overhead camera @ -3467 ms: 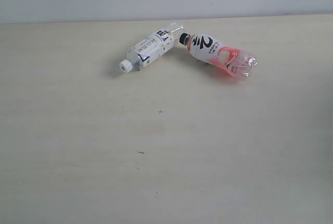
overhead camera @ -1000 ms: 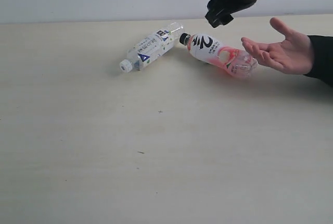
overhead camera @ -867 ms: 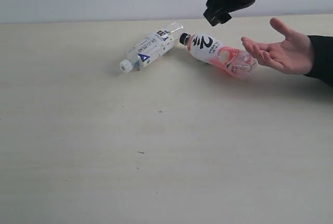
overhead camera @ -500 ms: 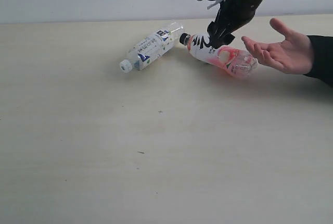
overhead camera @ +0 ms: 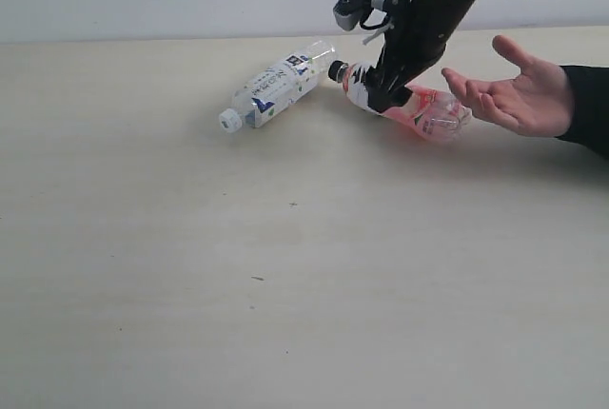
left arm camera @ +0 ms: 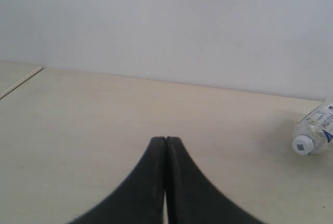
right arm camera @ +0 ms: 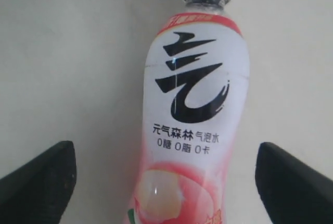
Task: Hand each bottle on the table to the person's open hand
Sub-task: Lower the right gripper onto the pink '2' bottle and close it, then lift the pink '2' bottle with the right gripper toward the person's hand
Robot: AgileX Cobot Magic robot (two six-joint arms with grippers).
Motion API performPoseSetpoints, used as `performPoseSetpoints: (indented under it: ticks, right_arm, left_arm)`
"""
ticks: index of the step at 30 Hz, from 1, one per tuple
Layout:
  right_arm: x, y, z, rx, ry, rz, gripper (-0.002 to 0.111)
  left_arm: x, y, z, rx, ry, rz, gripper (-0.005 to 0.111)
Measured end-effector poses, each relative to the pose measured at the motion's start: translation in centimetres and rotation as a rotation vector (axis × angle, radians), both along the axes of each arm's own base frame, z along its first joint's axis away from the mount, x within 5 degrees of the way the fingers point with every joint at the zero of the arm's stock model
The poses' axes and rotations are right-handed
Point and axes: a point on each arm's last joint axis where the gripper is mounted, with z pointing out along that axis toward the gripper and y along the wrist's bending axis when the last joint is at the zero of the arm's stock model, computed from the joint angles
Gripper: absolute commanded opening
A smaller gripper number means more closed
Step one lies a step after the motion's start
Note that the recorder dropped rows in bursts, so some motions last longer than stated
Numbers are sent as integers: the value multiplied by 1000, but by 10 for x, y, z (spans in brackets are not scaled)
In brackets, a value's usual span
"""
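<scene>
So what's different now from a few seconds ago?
The right pincer came down from above and now sits open over the pink bottle, not squeezing it yet. A person's open hand came in beside it. Both bottles, the white-label bottle too, stayed put.

The left gripper [left arm camera: 165, 142] is seen from behind, its two black fingers [left arm camera: 148, 182] pressed flat together right up to the tips. The pale beige worktop [left arm camera: 93, 114] is spread beneath and ahead of them, and is bounded at twelve o'clock by a plain grey-white wall [left arm camera: 166, 21]. At about three o'clock from the fingertips, well apart from them, a clear bottle [left arm camera: 314, 129] is laid on its side, with its white cap [left arm camera: 302, 144] turned towards the camera. Part of the bottle is cut off by the frame edge.
</scene>
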Motion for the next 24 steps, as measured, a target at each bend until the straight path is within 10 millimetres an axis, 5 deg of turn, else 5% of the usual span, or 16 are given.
performPoseSetpoints:
  ticks: [12, 17, 24]
  right_arm:
    - [9, -3, -16, -43, -51, 4, 88]
    - [12, -10, -42, -119, -19, -58, 88]
    - [13, -13, -43, -144, -30, -89, 88]
  left_arm:
    - [0, 0, 0, 0, 0, 0, 0]
    - [0, 0, 0, 0, 0, 0, 0]
    - [0, 0, 0, 0, 0, 0, 0]
